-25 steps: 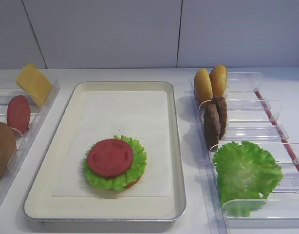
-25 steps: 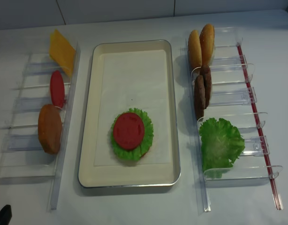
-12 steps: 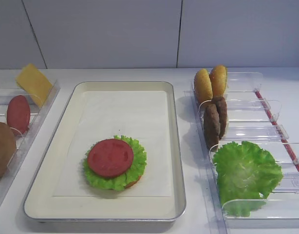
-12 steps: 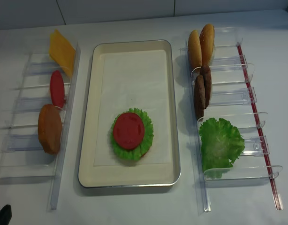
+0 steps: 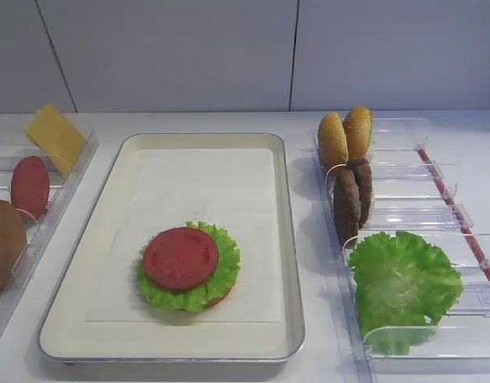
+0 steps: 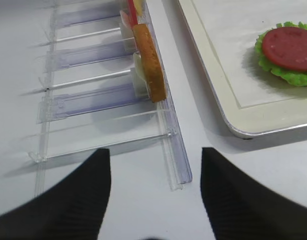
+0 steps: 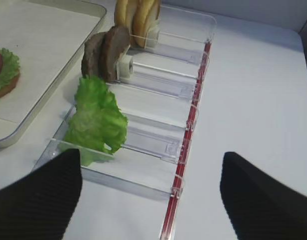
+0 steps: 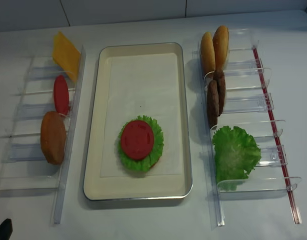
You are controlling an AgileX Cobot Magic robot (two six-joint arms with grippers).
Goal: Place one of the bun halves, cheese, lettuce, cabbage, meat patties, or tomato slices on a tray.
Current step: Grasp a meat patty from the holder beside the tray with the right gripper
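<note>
Tomato slice on lettuce in tray, patties racked upright

Bright, even overhead light; soft shadows under the tray; wrist views show blurry black fingers; overhead views stay sharp.

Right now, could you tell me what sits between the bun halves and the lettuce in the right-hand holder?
The two meat patties stand on edge between the bun halves and the lettuce, clearest in the overhead realsense view.
</note>
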